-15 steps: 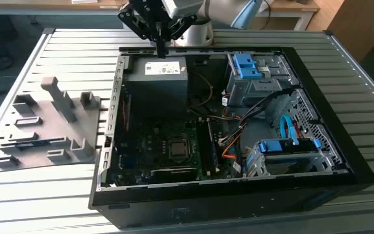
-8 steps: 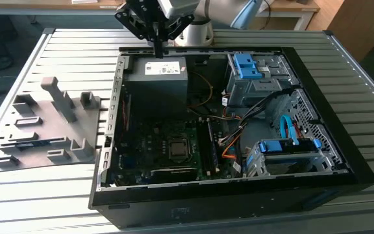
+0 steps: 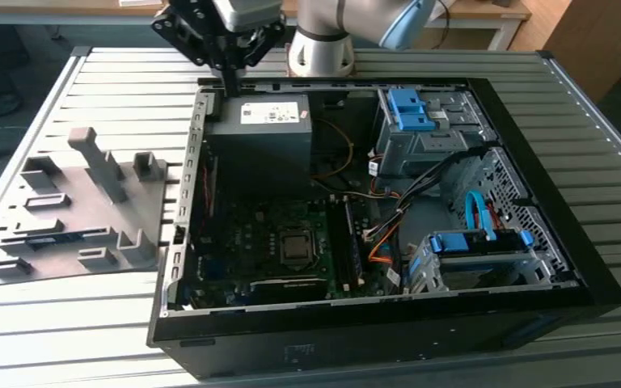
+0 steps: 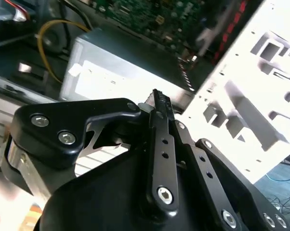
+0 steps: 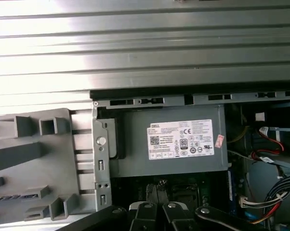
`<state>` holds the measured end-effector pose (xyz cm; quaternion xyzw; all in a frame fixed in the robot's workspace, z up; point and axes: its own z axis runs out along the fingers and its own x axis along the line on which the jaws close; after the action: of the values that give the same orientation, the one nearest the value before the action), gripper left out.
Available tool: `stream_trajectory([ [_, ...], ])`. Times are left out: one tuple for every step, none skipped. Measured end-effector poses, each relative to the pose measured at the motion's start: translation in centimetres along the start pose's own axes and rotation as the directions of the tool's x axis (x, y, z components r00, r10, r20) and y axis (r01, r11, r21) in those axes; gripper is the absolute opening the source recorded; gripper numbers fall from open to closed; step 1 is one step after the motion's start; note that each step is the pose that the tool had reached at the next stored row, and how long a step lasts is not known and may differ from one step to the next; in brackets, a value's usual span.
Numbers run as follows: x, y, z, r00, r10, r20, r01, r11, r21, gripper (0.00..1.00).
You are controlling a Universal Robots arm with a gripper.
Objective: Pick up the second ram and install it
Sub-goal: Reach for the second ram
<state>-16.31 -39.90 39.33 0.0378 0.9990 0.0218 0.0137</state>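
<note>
The second ram (image 3: 56, 239) lies as a thin dark blue-green strip in a slot of the grey moulded tray (image 3: 84, 210), at the exterior view's left beside the open computer case (image 3: 397, 315). In the first wrist view the ram (image 5: 6, 198) is a dark strip near the tray's (image 5: 39, 159) edge. My gripper (image 3: 227, 79) hangs over the case's far left corner, by the power supply (image 3: 259, 129), well away from the ram. In the second wrist view its fingers (image 4: 158, 103) meet at the tips with nothing between them.
Inside the case lie the motherboard (image 3: 278, 234) with black slot rails (image 3: 348, 234), loose orange and black cables (image 3: 381, 242), and blue drive cages (image 3: 410, 109). The case's metal wall (image 5: 100, 159) stands between the tray and the power supply (image 5: 169, 144). All rest on a ribbed metal table (image 3: 62, 339).
</note>
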Motion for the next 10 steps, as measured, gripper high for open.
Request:
stream_trajectory([
  [0.44,-0.03,-0.02,1.0,0.0,0.0,0.0,1.0,0.0001,0.1],
  [0.86,-0.06,-0.03,1.0,0.0,0.0,0.0,1.0,0.0,0.1],
  [1.29,-0.1,-0.04,1.0,0.0,0.0,0.0,1.0,0.0001,0.1],
  [1.68,-0.13,-0.05,1.0,0.0,0.0,0.0,1.0,0.0001,0.1],
  [2.03,-0.15,-0.06,1.0,0.0,0.0,0.0,1.0,0.0001,0.1],
  [2.33,-0.17,-0.07,1.0,0.0,0.0,0.0,1.0,0.0001,0.1],
  [2.63,-0.2,-0.07,1.0,0.0,0.0001,0.0,1.0,0.0,0.1],
  [2.92,-0.22,-0.08,1.0,0.0,0.0001,0.0,1.0,0.0,0.1],
  [3.2,-0.24,-0.09,1.0,0.0,0.0001,0.0,1.0,0.0,0.1],
  [3.46,-0.26,-0.09,1.0,0.0,0.0001,0.0,1.0,0.0,0.1],
])
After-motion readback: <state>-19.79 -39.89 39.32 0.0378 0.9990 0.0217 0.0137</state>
